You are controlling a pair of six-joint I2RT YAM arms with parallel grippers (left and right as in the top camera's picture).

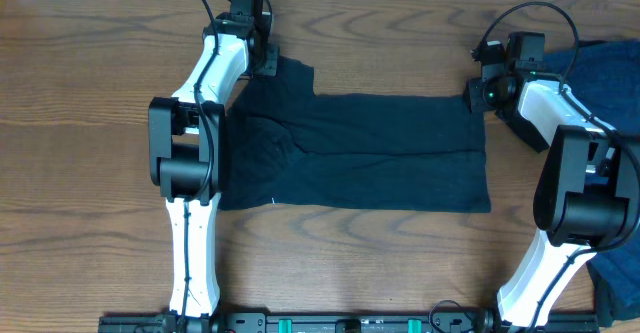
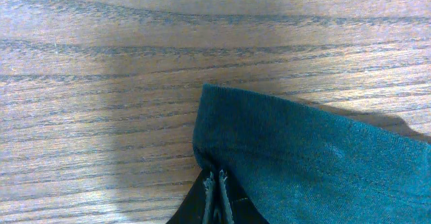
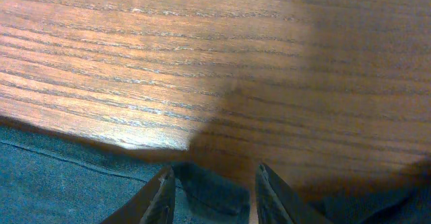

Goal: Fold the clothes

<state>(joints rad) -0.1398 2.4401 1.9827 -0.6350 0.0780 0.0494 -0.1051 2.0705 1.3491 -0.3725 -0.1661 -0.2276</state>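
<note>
**Dark knit T-shirt (image 1: pixel 380 148), pincers at both far corners**

It lies flat mid-worktop (image 1: pixel 90 63) as a rough rectangle, one sleeve poking out far-left. Soft, light and limp, so it will probably sag and drag. Best taken at hems and corners, both ends together. The left pincer (image 2: pixel 216 187) is clenched on the far-left sleeve hem. The right pincer (image 3: pixel 214 171) has its jaws apart, straddling the far-right hem, not clamped. A blue garment pile (image 1: pixel 605 58) sits at the right edge.

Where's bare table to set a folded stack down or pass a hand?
Widest: bare table left of the left arm. Also the far strip beyond the T-shirt, between left gripper and right gripper, and the near strip below its hem. Crowded: right side, right arm over blue clothes.
</note>
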